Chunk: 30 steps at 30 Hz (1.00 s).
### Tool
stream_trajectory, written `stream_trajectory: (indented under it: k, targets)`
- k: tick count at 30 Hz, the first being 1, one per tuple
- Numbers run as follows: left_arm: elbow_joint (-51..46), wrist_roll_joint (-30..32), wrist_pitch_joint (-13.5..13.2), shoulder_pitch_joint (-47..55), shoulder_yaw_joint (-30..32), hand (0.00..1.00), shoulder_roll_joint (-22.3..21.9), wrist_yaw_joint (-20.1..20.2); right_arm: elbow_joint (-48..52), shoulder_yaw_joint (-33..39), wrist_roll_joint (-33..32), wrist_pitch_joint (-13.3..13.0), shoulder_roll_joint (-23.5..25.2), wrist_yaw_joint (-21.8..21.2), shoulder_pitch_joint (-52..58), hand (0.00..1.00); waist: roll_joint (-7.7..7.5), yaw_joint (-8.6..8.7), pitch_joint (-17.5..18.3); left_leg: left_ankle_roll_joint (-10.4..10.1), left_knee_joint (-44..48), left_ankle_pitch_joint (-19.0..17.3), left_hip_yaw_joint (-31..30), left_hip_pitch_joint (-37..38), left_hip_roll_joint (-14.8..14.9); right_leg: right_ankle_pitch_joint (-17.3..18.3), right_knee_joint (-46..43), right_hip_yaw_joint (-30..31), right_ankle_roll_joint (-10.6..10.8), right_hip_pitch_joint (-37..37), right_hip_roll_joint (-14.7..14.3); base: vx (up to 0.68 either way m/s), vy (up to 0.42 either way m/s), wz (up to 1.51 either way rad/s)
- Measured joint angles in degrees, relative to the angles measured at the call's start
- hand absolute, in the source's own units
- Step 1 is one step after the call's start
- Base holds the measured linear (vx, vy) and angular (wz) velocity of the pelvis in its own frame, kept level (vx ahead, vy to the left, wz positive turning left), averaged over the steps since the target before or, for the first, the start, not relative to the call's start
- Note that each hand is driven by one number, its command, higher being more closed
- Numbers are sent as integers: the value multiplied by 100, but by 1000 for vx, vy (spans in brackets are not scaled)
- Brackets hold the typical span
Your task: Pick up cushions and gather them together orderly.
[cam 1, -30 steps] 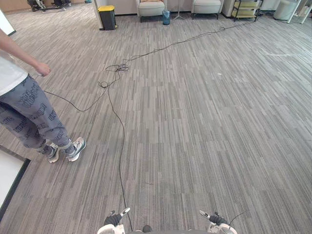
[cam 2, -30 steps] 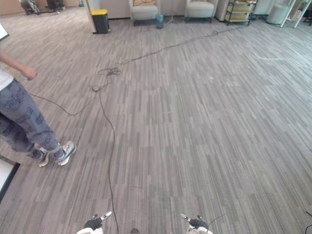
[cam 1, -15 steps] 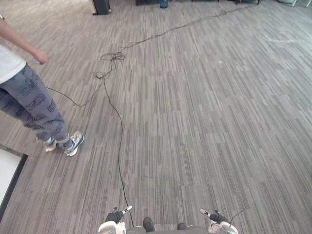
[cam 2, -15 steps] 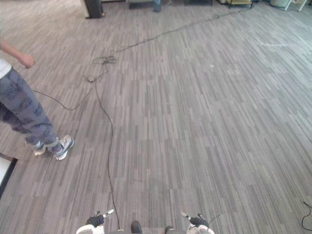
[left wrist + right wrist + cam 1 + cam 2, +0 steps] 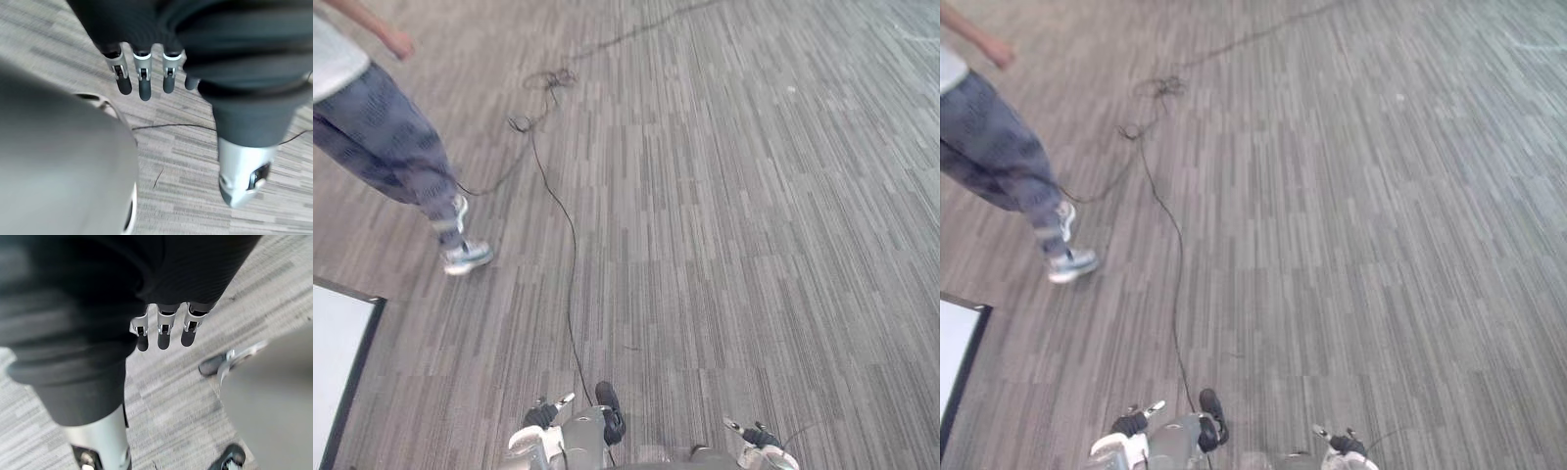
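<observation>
Left hand (image 5: 145, 84) and right hand (image 5: 163, 330) hang slack-fingered, empty, so I'd sweep this grey striped carpet floor (image 5: 754, 215) for cushions, steering wide of the person in patterned trousers (image 5: 384, 147).

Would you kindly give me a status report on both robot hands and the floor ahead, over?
Left robot hand open, empty. Right robot hand open, empty. Person on carpet ahead, to the left; white panel near left.
</observation>
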<state>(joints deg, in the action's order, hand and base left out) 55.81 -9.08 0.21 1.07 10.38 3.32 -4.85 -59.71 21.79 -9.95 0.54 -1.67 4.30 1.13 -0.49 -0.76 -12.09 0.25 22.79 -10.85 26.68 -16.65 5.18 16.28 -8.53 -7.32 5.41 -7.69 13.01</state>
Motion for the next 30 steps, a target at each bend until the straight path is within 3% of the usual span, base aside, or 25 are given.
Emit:
stream_trajectory:
  k: [1,2,4,5,7,8,10,11,12,13,14,15,16,17,18,19,21,22,24,26,27,28,29,30]
  targets:
    - [48,-1,0,2,29,0,0,-3,2,-1,11,0,11,-14,0,0,11,-58,6,76,34,-165,143,230,-3,-38,-901,198,54,328,92,484,299,-49]
    - [109,2,3,4,-39,0,-3,-4,11,-11,41,-11,18,-56,2,0,4,-8,9,119,-52,-321,214,539,-45,-254,-2040,290,212,776,205,464,292,-40]
    - [185,6,24,11,-127,0,47,-5,36,-22,48,-42,-4,-94,-19,0,-13,60,-10,108,-269,-467,250,987,-135,-403,-3488,349,293,1320,277,489,225,-24]
    - [241,9,30,45,-187,0,48,-10,86,-80,34,-105,-74,-98,-57,0,61,121,-60,66,-702,-522,276,1633,-214,-276,-4515,242,145,1800,184,445,161,-21]
    - [289,24,26,52,-319,0,41,-32,191,-178,37,-143,-160,-98,-74,0,165,203,-118,33,-1122,-496,297,2230,-228,-68,-4751,-134,-58,2119,20,425,117,-7]
    - [330,38,26,-23,-373,0,33,-45,212,-221,41,-158,-240,-99,-136,0,244,251,-171,27,-1319,-493,304,2590,-166,134,-4497,-527,-362,2447,-138,590,105,6]
    - [333,49,21,-107,-382,0,28,-61,256,-319,58,-169,-303,-101,-184,0,267,338,-188,27,-1416,-493,281,2837,-100,167,-3688,-1047,-512,2935,-284,505,23,22]
    - [334,54,19,-191,-489,0,29,-79,249,-362,87,-169,-339,-96,-225,0,282,408,-206,27,-1569,-493,250,3018,-84,-184,-2736,-1168,-550,3276,-456,539,-41,47]
    - [326,61,16,-229,-526,0,41,-97,229,-408,99,-150,-349,-90,-217,0,248,464,-216,-6,-1730,-483,199,3222,-153,-921,-1470,-1142,-507,3342,-653,561,-57,49]
    - [323,63,14,-230,-525,0,51,-103,203,-415,99,-149,-331,-90,-170,0,169,486,-222,-85,-1804,-451,132,3322,-232,-1264,-933,-1085,-505,3309,-683,756,-133,54]
    - [333,65,16,-214,-523,0,110,-113,122,-466,99,-151,-279,-91,-59,0,-48,539,-227,-326,-1878,-412,-113,3608,-421,-2171,-382,-911,-819,3241,-659,528,-107,33]
    - [381,71,27,-237,-505,0,-21,-117,42,-455,96,-143,-338,-95,-108,0,173,576,-301,-413,-1903,-435,-234,3801,-254,-2422,-719,-843,-1184,3242,-817,752,-190,0]
    - [350,118,16,-210,-306,0,-226,-107,52,-339,108,-138,-458,-90,-140,0,471,565,-309,-912,-1643,-135,-289,3827,-19,-1705,-1284,-904,-1109,3366,-970,470,-158,-25]
    - [345,121,18,-205,-268,0,-258,-108,82,-291,107,-140,-466,-101,-131,0,491,577,-310,-917,-1396,-100,-317,3752,58,-1561,-1371,-912,-1104,3365,-974,700,-279,-29]
    - [334,121,18,-208,-200,0,-297,-112,171,-162,103,-109,-362,-93,-76,0,523,602,-316,-982,-200,139,-454,3348,389,-1209,-1533,-941,-1128,3193,-1056,595,-280,-4]
    - [280,106,17,-198,-64,0,-360,-106,319,-167,94,-103,-309,-78,69,0,528,596,-316,-982,1579,688,-674,2672,903,-943,-1406,-930,-1160,2750,-1191,591,-256,-3]
    - [173,94,11,-187,60,0,-459,-82,466,-199,80,-96,-258,-77,166,0,479,535,-346,-977,2911,614,-598,2125,1313,-798,-1252,-839,-1290,2283,-1347,523,-150,-17]
    - [-16,47,-1,-174,114,0,-495,-42,501,-260,76,-110,-206,-70,184,0,379,485,-364,-840,3506,344,-346,1726,1547,-653,-1069,-776,-1340,1789,-1390,664,-140,-31]
    - [-198,-8,-10,-176,157,0,-509,-15,521,-306,42,-112,-128,-66,182,0,230,414,-364,-644,3416,93,105,1294,1667,-527,-757,-616,-1301,1215,-1395,590,-108,-29]
    - [-385,-15,-104,-172,161,0,-520,-14,596,-415,-24,-114,-54,-50,194,0,145,312,-326,-559,2684,1,339,736,1623,-496,-358,-412,-1250,728,-1401,516,-43,-59]
    - [-461,-17,-145,-199,163,0,-527,-16,660,-423,-25,-109,-5,-57,143,0,120,169,-344,-616,1616,-21,266,434,1388,-510,-199,-121,-1126,430,-1392,512,14,-78]
    - [-460,-19,-155,-207,164,0,-530,-16,662,-419,-23,-110,16,-57,120,0,120,139,-346,-637,1238,-8,179,378,1280,-493,-138,-18,-1095,333,-1380,734,123,-111]
    - [-447,-22,-173,-203,157,0,-552,-17,692,-395,-22,-121,82,-58,107,0,156,75,-307,-765,97,123,-339,252,947,-396,59,239,-953,62,-1332,422,119,-80]
    - [-449,-23,-181,-199,157,0,-577,-21,700,-399,-18,-126,88,-59,111,0,175,60,-293,-809,-206,201,-521,215,870,-343,124,328,-890,2,-1324,515,208,-96]
